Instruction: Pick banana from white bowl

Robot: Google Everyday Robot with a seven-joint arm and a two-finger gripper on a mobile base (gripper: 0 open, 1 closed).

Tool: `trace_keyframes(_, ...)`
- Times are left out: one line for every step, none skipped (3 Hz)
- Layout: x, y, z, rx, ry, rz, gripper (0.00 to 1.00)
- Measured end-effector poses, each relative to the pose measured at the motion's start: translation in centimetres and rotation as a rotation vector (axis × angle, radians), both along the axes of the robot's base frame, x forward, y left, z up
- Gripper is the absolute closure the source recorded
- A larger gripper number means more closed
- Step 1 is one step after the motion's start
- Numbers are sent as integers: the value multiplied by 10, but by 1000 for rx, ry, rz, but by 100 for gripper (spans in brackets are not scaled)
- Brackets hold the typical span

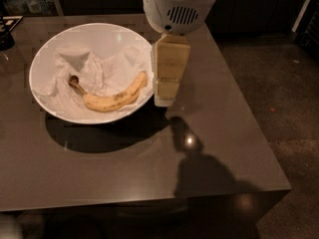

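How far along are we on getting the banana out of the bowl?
Done: nothing lifted; the speckled yellow banana lies on crumpled paper towel in the wide white bowl. In hand: the approach, with the cream end effector beside the bowl's rim, near the banana's tip. Left: reach in, grasp, lift out.

You see the gripper (165, 99) hanging just beside the right rim of the white bowl (99, 34), where it covers a short stretch of that rim. Its white housing (180, 6) is cut off by the top edge. Crumpled paper towel (99, 68) hides the bowl's floor and the underside of the banana (112, 99). At the left edge, a dark object (5, 34) on the table (124, 173) is cropped beyond recognition.
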State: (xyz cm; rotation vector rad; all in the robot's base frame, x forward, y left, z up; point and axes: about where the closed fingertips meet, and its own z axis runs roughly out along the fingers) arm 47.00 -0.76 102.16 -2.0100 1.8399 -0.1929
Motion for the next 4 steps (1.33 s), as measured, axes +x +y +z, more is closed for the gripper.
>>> trace_keyframes(23, 32, 2, 52, -10, 60, 0)
trace_keyframes(43, 59, -11, 56, 14, 122, 11)
trace_keyframes(51, 80, -33, 25, 50, 159, 19)
trace_keyframes(56, 97, -58, 3, 99, 182, 25)
